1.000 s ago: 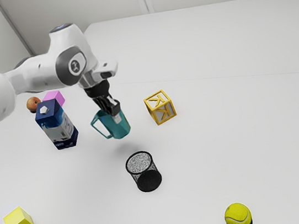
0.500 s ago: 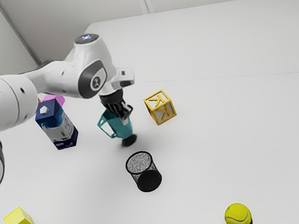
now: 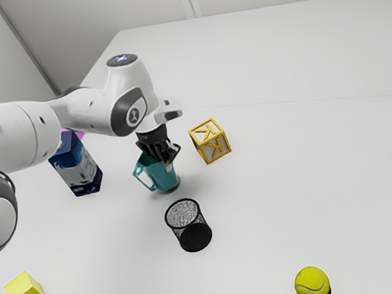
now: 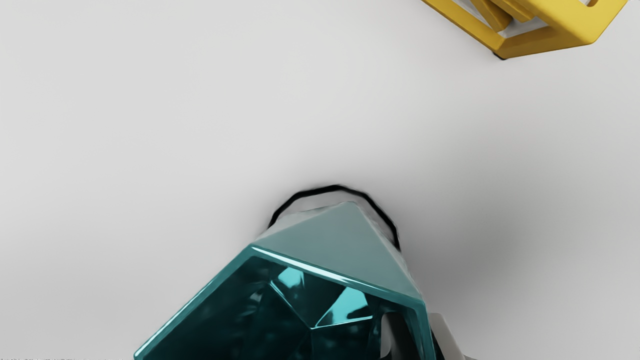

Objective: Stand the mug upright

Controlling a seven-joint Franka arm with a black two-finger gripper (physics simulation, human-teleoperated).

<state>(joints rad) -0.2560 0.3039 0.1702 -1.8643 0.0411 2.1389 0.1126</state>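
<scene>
In the exterior view, the teal mug [image 3: 161, 176] stands mouth up with a slight lean, its top toward the exterior view's left, and its angular handle [image 3: 142, 178] points that way too; its base is at or close to the table [image 3: 262, 203], and I cannot tell whether it bears on it. That view also shows the blue-and-white carton [image 3: 76, 166], a bit of a pink block [image 3: 75, 132] behind it, the black mesh cup [image 3: 189, 225] near the mug, the yellow cube [image 3: 25, 292] and the tennis ball [image 3: 312, 285]. The wrist view looks down into the mug's faceted inside and shows a thin dark curve around its base, with a corner of the yellow letter block [image 4: 555, 35] beyond. The gripper [image 3: 166, 159] pinches the mug's wall near the rim: one finger is inside the mouth, the other outside, parted by little more than the wall. A raised K can be read on the letter block in the exterior view. The carton bears printing too small to read, and the arm's joint carries a pale round emblem [image 3: 133, 117], also illegible.
</scene>
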